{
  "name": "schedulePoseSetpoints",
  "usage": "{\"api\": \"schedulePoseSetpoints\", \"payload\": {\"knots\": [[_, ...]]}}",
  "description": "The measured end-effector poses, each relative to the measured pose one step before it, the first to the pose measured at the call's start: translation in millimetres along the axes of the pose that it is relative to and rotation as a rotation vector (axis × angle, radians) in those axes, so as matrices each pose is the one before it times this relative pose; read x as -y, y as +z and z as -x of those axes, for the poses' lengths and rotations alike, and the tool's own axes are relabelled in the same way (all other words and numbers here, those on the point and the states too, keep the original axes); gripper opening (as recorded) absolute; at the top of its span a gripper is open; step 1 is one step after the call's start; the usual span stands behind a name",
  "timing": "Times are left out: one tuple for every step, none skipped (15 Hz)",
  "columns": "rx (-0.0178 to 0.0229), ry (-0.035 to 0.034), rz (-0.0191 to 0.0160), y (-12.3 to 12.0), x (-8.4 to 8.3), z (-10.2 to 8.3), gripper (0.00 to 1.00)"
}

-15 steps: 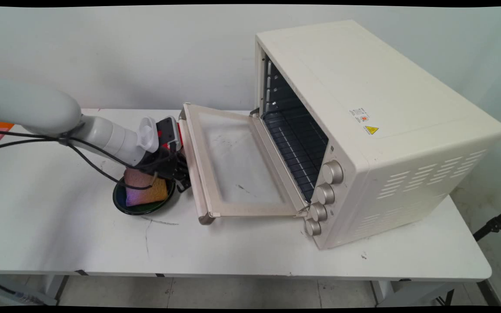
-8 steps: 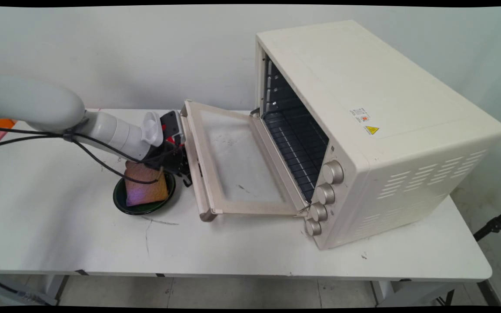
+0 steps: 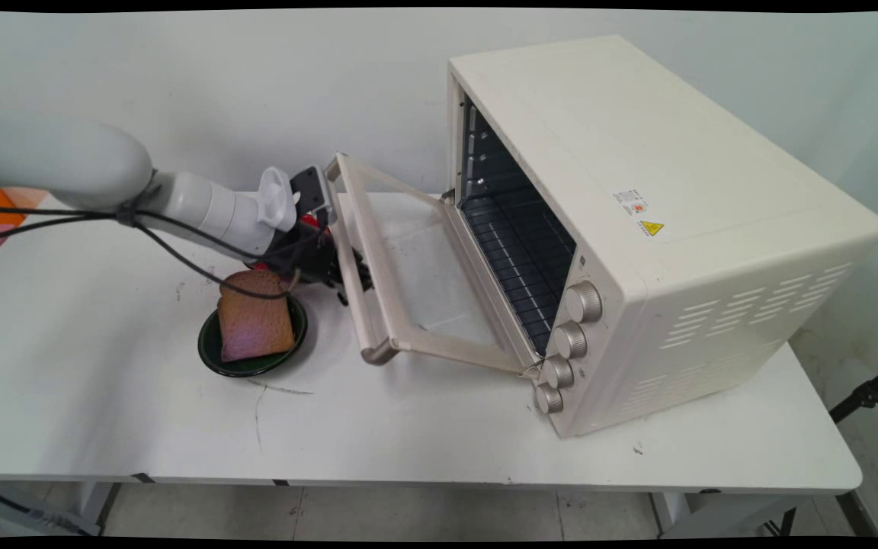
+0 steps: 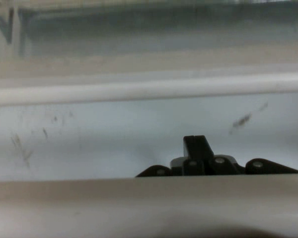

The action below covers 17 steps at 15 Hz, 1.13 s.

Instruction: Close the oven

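Rising from nearly flat a second ago, the door point(image 3: 416, 282) is now tilting up toward the oven point(image 3: 637, 229), its free edge lifting clear of the table point(image 3: 408, 450) at centre frame. With it the gripper point(image 3: 341, 273) is climbing and shifting right, uncovering the bread point(image 3: 254, 326) it was overhanging before. It is sitting against the door's outer edge, left of centre. In the hand view the door's pale frame is crossing the bottom of the picture, hiding most of the black linkage, but the gripper is shut, not clamping that edge but merely pushing against it.

Counting: one oven with one door and four knobs point(image 3: 570, 340) stacked at its lower front corner; one bread slice lying in one dark bowl point(image 3: 210, 357) at lower left; one gripper.
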Motion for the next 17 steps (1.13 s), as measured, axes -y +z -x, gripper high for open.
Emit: {"api": "schedulePoseSetpoints", "payload": {"knots": [[-0.00955,-0.00147,-0.00036,-1.37,1.03,-5.45,0.0],[-0.00679,-0.0008,0.00002,-0.98,0.63,-3.86,0.0],[-0.01,-0.00154,-0.00008,-1.48,0.91,-5.68,0.0],[-0.01231,-0.00237,-0.00056,-1.68,1.22,-6.89,0.0],[-0.01195,-0.00284,-0.00007,-1.51,1.08,-7.0,0.0],[-0.01011,-0.00262,-0.00034,-1.22,0.91,-5.81,0.0],[-0.01182,-0.00333,-0.0006,-1.26,1.12,-6.8,0.0],[-0.01215,-0.00323,-0.00042,-1.1,1.04,-7.04,0.0],[-0.01003,-0.00295,-0.00062,-0.94,0.89,-5.74,0.0],[-0.01197,-0.00322,-0.00101,-1.02,1.17,-6.8,0.0],[-0.01203,-0.00368,-0.00117,-1.15,1.25,-6.85,0.0],[-0.00969,-0.00316,-0.00125,-1.11,1.18,-5.6,0.0],[-0.01048,-0.00386,-0.00144,-1.2,1.34,-6.09,0.0],[-0.00986,-0.00371,-0.00128,-1.58,1.2,-5.75,0.0],[-0.00797,-0.00276,-0.00073,-1.44,0.99,-4.85,0.0],[-0.00891,-0.00254,-0.00015,-2.41,0.88,-5.4,0.0],[-0.00844,-0.00161,0.00024,-2.84,0.72,-5.11,0.0]]}}
